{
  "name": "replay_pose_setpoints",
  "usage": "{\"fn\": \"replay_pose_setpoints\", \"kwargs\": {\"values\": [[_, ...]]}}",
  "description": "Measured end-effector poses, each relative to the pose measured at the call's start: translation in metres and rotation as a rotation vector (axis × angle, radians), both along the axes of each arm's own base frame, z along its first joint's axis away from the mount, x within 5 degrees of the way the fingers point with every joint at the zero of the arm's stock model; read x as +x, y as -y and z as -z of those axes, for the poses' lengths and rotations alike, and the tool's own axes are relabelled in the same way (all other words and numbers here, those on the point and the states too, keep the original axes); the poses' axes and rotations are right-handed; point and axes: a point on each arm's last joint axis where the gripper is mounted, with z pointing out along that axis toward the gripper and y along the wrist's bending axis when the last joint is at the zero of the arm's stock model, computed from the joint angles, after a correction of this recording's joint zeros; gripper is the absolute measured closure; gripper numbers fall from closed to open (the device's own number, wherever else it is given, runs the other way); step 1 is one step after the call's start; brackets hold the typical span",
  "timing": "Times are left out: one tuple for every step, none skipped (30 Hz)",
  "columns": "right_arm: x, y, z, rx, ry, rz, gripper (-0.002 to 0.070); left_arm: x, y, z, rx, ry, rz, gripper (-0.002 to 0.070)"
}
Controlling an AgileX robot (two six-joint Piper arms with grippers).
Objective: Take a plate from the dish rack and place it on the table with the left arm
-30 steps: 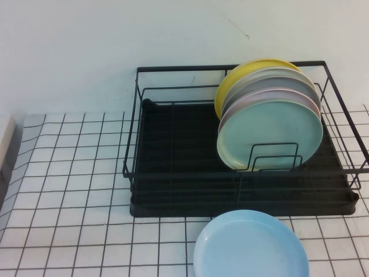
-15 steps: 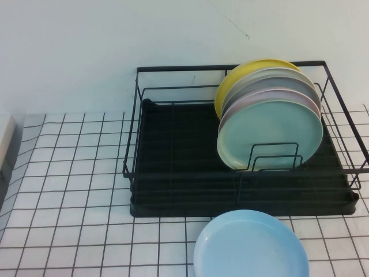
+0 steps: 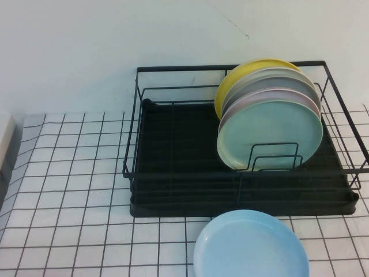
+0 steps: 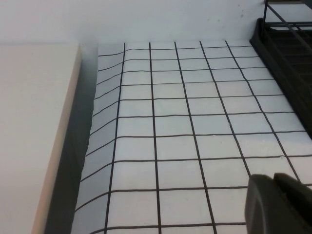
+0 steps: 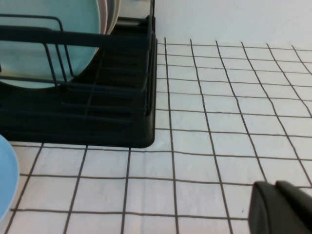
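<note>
Already the plate (image 3: 251, 244) lies flat on the table (image 3: 69, 173) at six o'clock from the dish rack (image 3: 173, 190), just beside its tray edge — a stray sweep could nudge it off the near edge. Both left gripper (image 4: 280, 204) and right gripper (image 5: 282, 207) show a jaw; neither holds anything.

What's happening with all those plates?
Nothing is being handled right now. The light blue plate lies flat on the table in front of the dish rack, where other plates stand upright. The left gripper and right gripper hang over bare table off to either side, holding nothing.
</note>
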Motion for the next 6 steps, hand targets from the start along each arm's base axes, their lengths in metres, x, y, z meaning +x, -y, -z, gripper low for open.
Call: {"fn": "replay_pose_setpoints", "kwargs": {"values": [[0.0000, 0.0000, 0.0000, 0.000, 0.000, 0.000, 0.0678, 0.0000, 0.0000, 0.0000, 0.000, 0.000, 0.000, 0.0678], [0.0000, 0.0000, 0.0000, 0.000, 0.000, 0.000, 0.0678, 0.0000, 0.0000, 0.0001, 0.001, -0.001, 0.000, 0.0678], [0.0000, 0.0000, 0.0000, 0.000, 0.000, 0.000, 0.0678, 0.0000, 0.0000, 0.0001, 0.001, -0.001, 0.000, 0.0678], [0.0000, 0.0000, 0.0000, 0.000, 0.000, 0.000, 0.0678, -0.0001, 0.0000, 0.0002, 0.001, -0.002, 0.000, 0.0678], [0.0000, 0.0000, 0.0000, 0.000, 0.000, 0.000, 0.0678, -0.0001, 0.0000, 0.0004, 0.001, -0.005, 0.000, 0.0678], [0.0000, 0.0000, 0.0000, 0.000, 0.000, 0.000, 0.0678, -0.0001, 0.0000, -0.0002, 0.001, -0.003, 0.000, 0.0678]]}}
